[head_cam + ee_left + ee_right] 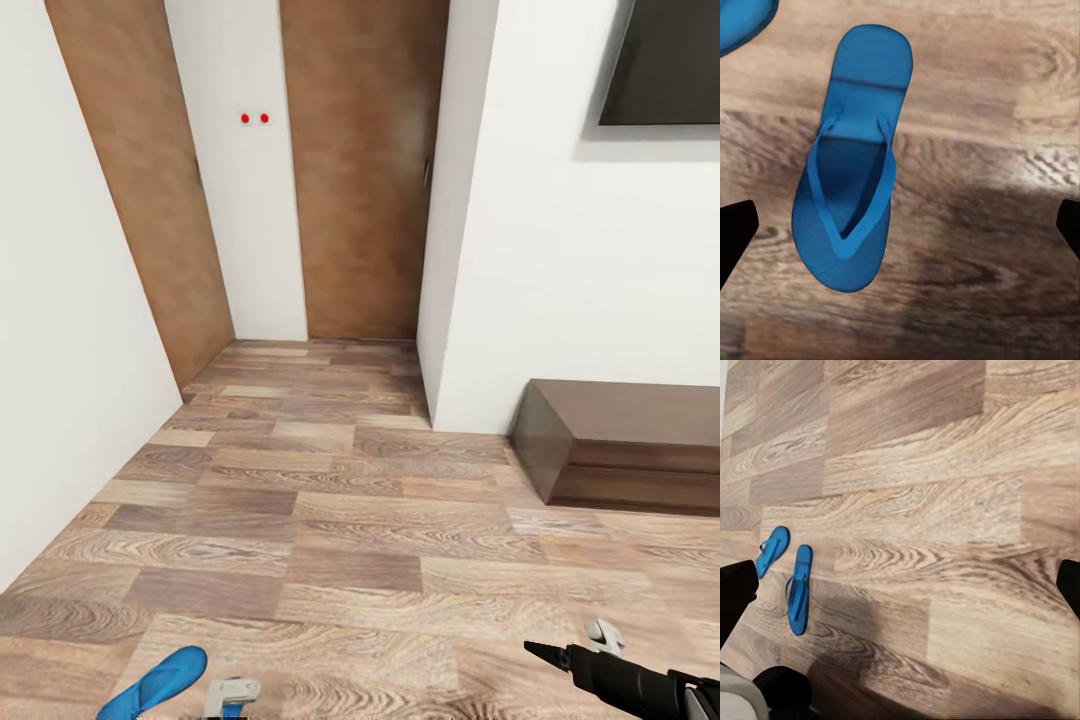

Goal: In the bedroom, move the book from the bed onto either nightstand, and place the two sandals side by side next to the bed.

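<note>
Lying flat on plank floor (1005,112): bright blue sandal (851,172), thin straps up.

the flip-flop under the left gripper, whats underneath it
The flip-flop lies flat, straps up, on the wood-plank floor, which shows all round it. Whatever sits beneath its sole is covered. A second flip-flop lies nearby on the same floor.

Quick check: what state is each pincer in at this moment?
Left pincer: open, fingers wide apart, holding nothing, above a blue sandal lying on the floor.
Right pincer: open, holding nothing, over bare wood floor.
</note>
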